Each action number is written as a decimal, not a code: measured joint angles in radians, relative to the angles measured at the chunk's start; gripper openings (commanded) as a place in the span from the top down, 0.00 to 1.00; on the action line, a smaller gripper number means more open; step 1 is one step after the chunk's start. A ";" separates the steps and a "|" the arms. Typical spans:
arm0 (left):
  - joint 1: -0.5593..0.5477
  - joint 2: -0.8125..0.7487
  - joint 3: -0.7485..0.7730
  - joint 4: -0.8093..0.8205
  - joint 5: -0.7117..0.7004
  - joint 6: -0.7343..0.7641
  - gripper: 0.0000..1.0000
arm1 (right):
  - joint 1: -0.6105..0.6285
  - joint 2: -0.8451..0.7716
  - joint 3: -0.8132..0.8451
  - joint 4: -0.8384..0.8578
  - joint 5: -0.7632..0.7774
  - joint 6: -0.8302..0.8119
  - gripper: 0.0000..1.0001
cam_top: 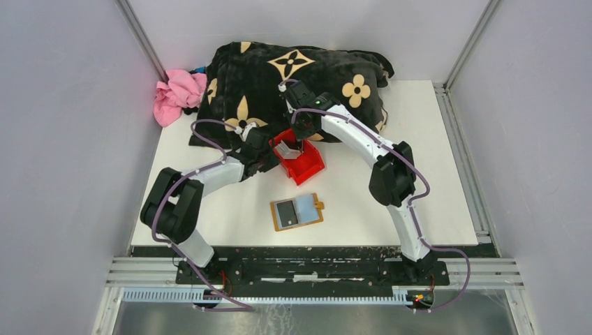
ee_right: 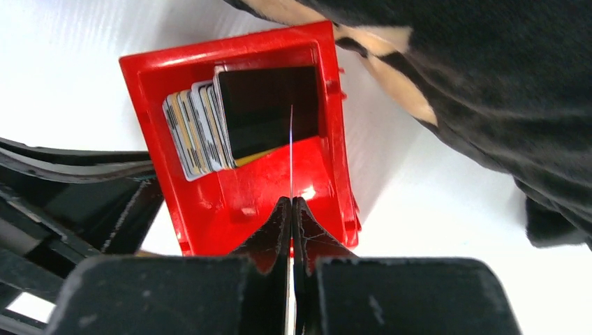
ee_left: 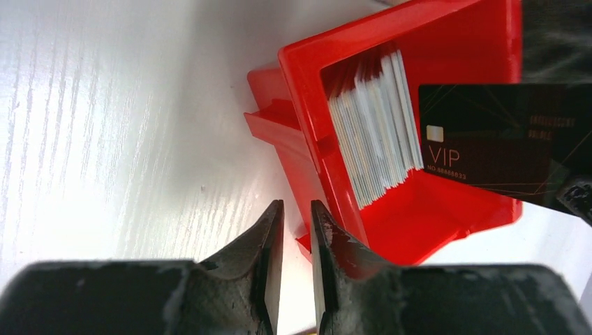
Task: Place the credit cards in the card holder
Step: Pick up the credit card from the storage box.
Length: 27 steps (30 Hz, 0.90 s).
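A red bin (cam_top: pixel 312 172) at mid-table holds a stack of credit cards (ee_left: pixel 370 139) standing on edge (ee_right: pixel 192 132). My right gripper (ee_right: pixel 291 202) is shut on one black card marked VIP (ee_left: pixel 489 132), seen edge-on as a thin line (ee_right: pixel 291 139) over the bin's inside. In the top view the right gripper (cam_top: pixel 299 145) hangs over the bin. My left gripper (ee_left: pixel 297 209) sits low at the bin's left corner, jaws a narrow gap apart with bare table showing between them (cam_top: pixel 265 159). The tan card holder (cam_top: pixel 297 211) lies open, nearer the arm bases.
A black blanket with tan flowers (cam_top: pixel 293 77) is heaped just behind the bin. A pink cloth (cam_top: pixel 178 94) lies at the back left. Grey walls close in the white table (cam_top: pixel 433 181) on both sides.
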 measured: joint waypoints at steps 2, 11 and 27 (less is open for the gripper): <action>0.000 -0.021 0.001 -0.003 0.000 0.015 0.70 | 0.000 -0.027 -0.030 0.000 0.017 -0.005 0.99; 0.000 -0.186 0.001 -0.001 0.037 0.100 0.61 | -0.034 -0.323 -0.253 0.013 -0.064 0.006 0.99; 0.000 -0.382 -0.166 0.128 0.528 0.202 0.44 | -0.106 -0.669 -0.766 0.098 -0.632 0.158 0.99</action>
